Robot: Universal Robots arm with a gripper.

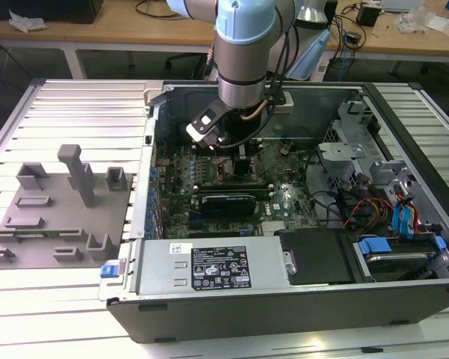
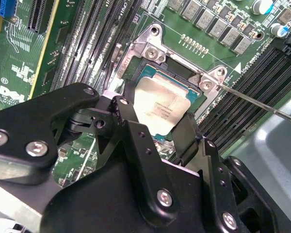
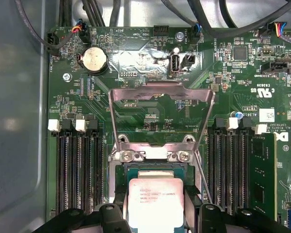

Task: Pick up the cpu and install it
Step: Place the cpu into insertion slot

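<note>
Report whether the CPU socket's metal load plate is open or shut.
Open. In the first wrist view the load plate lies swung back over the motherboard, leaving the cpu uncovered.

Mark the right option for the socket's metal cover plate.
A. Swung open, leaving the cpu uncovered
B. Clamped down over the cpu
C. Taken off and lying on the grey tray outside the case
A: in the first wrist view the cover plate stands swung back on its hinge, and the top of the cpu shows bare.
</note>
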